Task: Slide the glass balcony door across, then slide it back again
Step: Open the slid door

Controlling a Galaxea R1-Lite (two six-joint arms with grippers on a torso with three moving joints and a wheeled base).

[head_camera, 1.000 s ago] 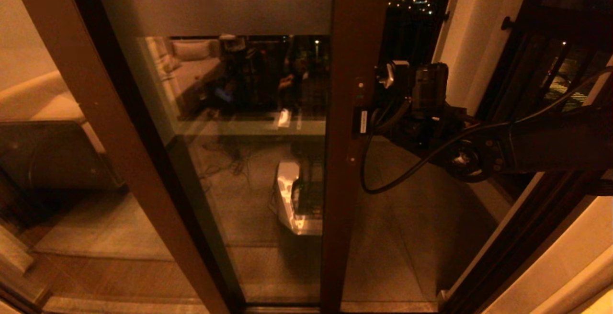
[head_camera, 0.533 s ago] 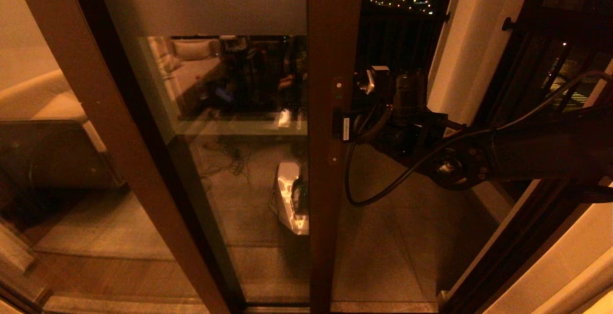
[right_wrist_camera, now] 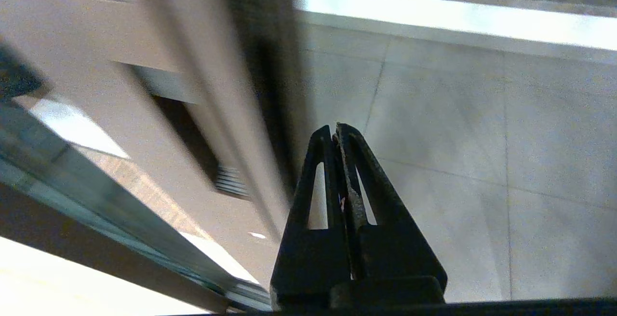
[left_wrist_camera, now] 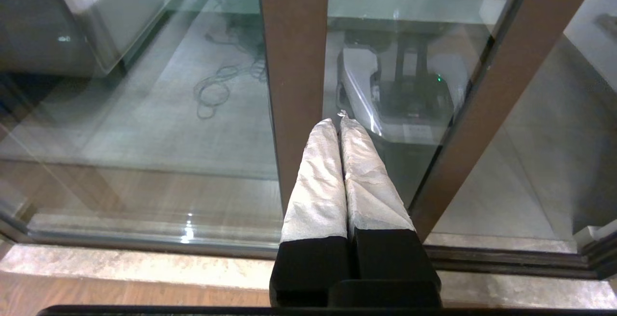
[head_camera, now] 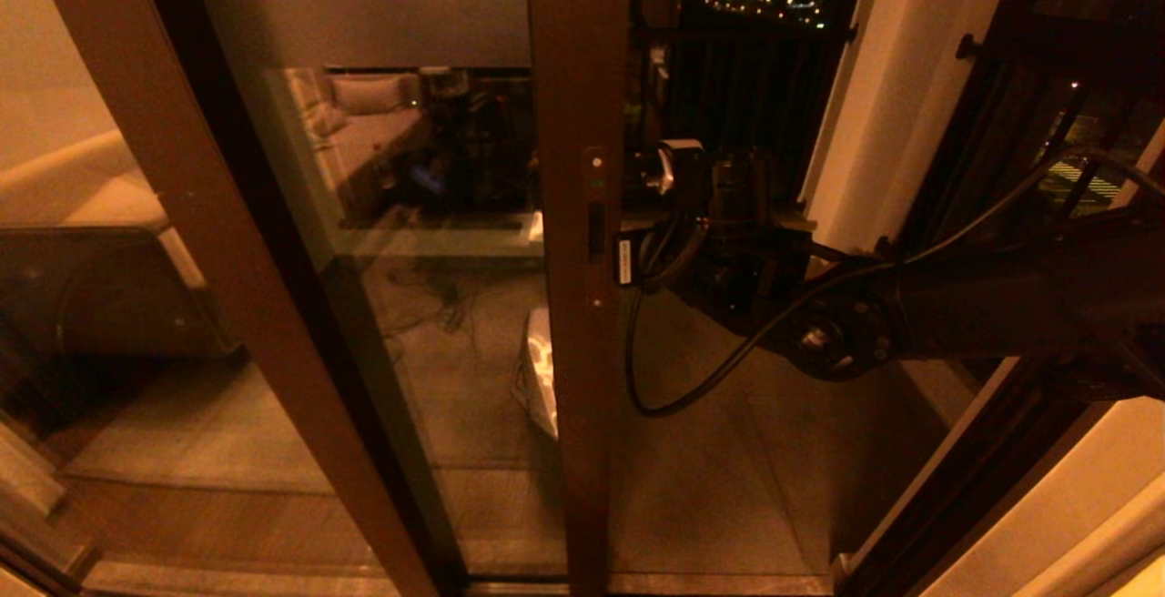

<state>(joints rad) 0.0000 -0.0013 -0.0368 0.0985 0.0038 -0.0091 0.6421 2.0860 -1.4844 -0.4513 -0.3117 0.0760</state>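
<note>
The glass balcony door (head_camera: 428,324) is a clear panel with a frosted band along its top. Its dark brown upright (head_camera: 573,351) stands near the middle of the head view. My right gripper (head_camera: 637,256) reaches in from the right and rests against the open edge of that upright at latch height. Its fingers (right_wrist_camera: 336,130) are shut with nothing between them, beside the blurred door edge (right_wrist_camera: 231,113). My left gripper (left_wrist_camera: 337,122) is shut and empty, low before the glass, and does not show in the head view. There the door's upright (left_wrist_camera: 482,113) runs slantwise.
A fixed brown frame (head_camera: 182,215) slants down the left, and it also shows as a post (left_wrist_camera: 294,65). A white pillar (head_camera: 874,124) and a dark door jamb (head_camera: 1001,415) bound the opening on the right. The floor track (head_camera: 728,583) runs along the bottom. Balcony tiles (right_wrist_camera: 458,138) lie beyond.
The door's upright has slid steadily to the left, widening the opening on the right. My right arm has moved left with it, staying at its edge.
</note>
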